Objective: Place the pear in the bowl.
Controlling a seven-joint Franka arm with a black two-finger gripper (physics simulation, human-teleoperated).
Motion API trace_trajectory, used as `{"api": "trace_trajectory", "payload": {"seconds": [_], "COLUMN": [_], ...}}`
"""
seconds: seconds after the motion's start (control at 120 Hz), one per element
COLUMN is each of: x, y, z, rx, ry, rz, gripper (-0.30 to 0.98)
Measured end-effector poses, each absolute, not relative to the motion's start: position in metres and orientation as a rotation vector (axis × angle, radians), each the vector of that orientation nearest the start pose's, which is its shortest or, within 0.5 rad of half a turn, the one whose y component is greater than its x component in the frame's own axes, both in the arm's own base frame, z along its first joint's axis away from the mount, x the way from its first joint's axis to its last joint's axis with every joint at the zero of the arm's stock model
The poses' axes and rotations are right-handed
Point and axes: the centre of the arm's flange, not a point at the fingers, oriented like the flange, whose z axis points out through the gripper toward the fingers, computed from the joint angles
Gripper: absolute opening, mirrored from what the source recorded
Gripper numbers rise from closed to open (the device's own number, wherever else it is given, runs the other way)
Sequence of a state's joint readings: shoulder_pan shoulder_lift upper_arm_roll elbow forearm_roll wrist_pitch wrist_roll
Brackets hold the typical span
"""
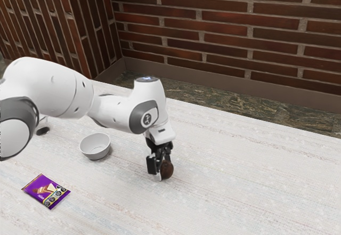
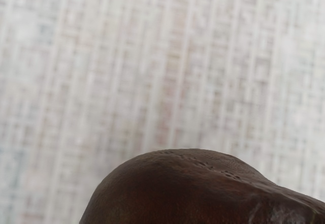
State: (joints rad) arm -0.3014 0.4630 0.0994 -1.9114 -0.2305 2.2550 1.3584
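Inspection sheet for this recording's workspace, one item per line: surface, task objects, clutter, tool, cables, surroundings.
Surface: pale, streaked tabletop.
Task objects: brown pear at the tool, outside the bowl; light bowl upright.
Clutter: purple packet lying flat; small dark-ended item beside the arm, identity unclear.
Tool: low over the table, at the pear; grip unclear.
Cables: nothing seen.
Surroundings: brick walls, dark mottled floor.
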Motion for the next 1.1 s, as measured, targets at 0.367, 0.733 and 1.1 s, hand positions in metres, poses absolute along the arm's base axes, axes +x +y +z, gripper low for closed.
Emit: {"api": "trace_trajectory", "payload": {"seconds": [0.367,0.733,1.1], "x": [0.603,0.552,0.575], "y": [-0.121,0.06,0.125], "z": [0.293,0.389,0.346], "rx": [-2.477,-2.622,-2.689], "ry": [2.163,1.855,1.766], "rz": [-0.069,-0.103,0.064], "gripper": [0.34,0.31,0.45]}}
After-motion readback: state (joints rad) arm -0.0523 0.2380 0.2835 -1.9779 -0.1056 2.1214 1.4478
